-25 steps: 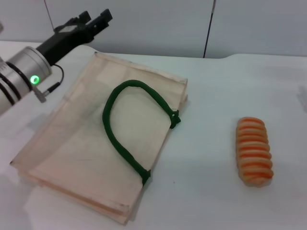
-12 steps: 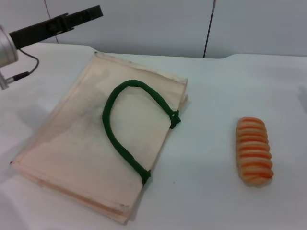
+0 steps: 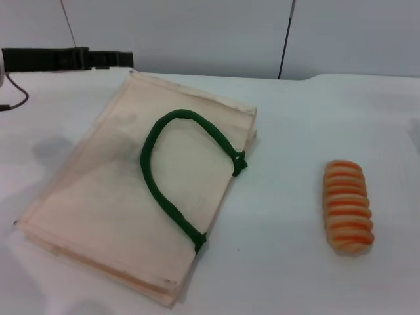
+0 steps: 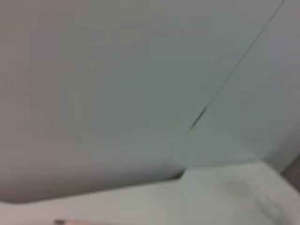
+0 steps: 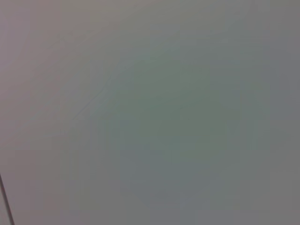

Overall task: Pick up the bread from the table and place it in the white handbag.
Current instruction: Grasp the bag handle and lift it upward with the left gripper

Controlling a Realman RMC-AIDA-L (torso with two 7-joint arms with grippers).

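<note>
The bread (image 3: 348, 207), an orange and cream striped loaf, lies on the white table (image 3: 282, 125) at the right, with nothing touching it. The white handbag (image 3: 98, 197) lies flat at the left, its green rope handle (image 3: 156, 187) looped on top. My left gripper (image 3: 121, 59) reaches in as a dark level bar from the far left edge, above the bag's far corner and well away from the bread. It holds nothing that I can see. My right gripper is out of view, and its wrist view shows only a grey wall; the left one also shows the table's edge.
A grey panelled wall (image 3: 216, 33) rises behind the table's far edge. Bare tabletop separates the bag from the bread.
My left arm has drawn back toward the left edge and levelled out, from pointing up over the bag's far corner to lying level. The bag and bread have not moved.
</note>
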